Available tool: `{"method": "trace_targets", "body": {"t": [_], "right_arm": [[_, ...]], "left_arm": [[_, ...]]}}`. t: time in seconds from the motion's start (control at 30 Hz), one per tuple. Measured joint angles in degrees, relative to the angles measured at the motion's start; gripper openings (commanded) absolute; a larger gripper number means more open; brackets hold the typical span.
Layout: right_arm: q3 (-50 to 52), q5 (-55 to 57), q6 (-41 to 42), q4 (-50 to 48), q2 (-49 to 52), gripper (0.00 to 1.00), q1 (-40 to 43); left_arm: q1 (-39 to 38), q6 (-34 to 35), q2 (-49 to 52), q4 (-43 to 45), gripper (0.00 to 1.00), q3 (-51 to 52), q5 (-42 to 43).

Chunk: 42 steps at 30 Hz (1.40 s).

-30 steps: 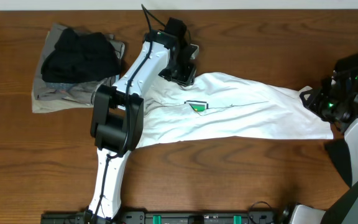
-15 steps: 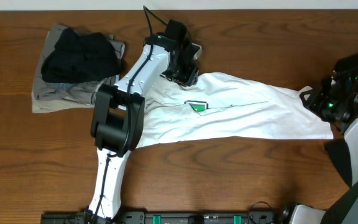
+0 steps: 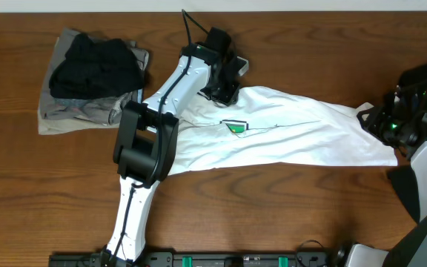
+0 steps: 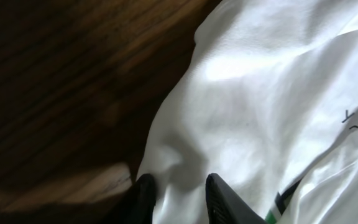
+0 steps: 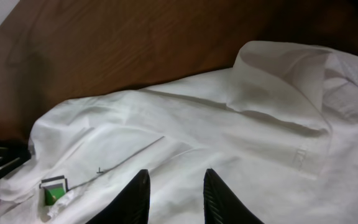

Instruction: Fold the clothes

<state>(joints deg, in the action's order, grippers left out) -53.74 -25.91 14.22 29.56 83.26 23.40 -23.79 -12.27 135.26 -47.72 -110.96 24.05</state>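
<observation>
Left wrist view: left pincer [image 4: 179, 183] sits partly spread on the white T-shirt [image 4: 260, 112], grip unclear. At its right end, right pincer [image 5: 176, 177] looks the same. Shirt stretches across the surface [image 3: 273, 215]; dark clothes [image 3: 95, 63] piled far left.

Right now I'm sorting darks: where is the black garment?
The black garment sits upper left in the overhead view, atop the grey-khaki garment, left of the left arm.
</observation>
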Motion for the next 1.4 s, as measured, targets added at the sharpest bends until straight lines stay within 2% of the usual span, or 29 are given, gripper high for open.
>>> {"method": "trace_targets", "body": {"t": [0.1, 0.23, 0.33, 0.4, 0.43, 0.47, 0.77, 1.0, 1.13, 1.4], "right_arm": [[0.0, -0.1, 0.0, 0.2, 0.0, 0.27, 0.0], [0.0, -0.2, 0.0, 0.4, 0.0, 0.27, 0.0], [0.0, -0.2, 0.0, 0.5, 0.0, 0.27, 0.0], [0.0, -0.2, 0.0, 0.5, 0.0, 0.27, 0.0], [0.0, -0.2, 0.0, 0.6, 0.0, 0.26, 0.0], [0.0, -0.2, 0.0, 0.6, 0.0, 0.27, 0.0], [0.0, -0.2, 0.0, 0.6, 0.0, 0.28, 0.0], [0.0, -0.2, 0.0, 0.6, 0.0, 0.28, 0.0], [0.0, -0.2, 0.0, 0.6, 0.0, 0.28, 0.0], [0.0, -0.2, 0.0, -0.3, 0.0, 0.29, 0.0]], "left_arm": [[0.0, -0.4, 0.6, 0.3, 0.38, 0.0, -0.9], [0.0, -0.2, 0.9, 1.3, 0.39, 0.0, -3.4], [0.0, -0.2, 0.9, 1.4, 0.3, 0.0, -3.6], [0.0, -0.1, 0.9, 1.2, 0.19, 0.0, -3.1], [0.0, 0.1, 0.9, 0.9, 0.08, 0.0, -2.9], [0.0, 0.0, 0.9, 0.4, 0.06, 0.0, -2.5], [0.1, -0.4, 0.5, -2.5, 0.06, -2.9, -2.1], [0.0, -0.4, -7.8, -1.0, 0.06, -5.8, -6.3], [-0.1, -0.4, -11.6, -5.3, 0.06, -7.2, -7.1], [-3.5, 1.6, -11.9, -20.7, 0.06, -6.8, -8.0]]}}
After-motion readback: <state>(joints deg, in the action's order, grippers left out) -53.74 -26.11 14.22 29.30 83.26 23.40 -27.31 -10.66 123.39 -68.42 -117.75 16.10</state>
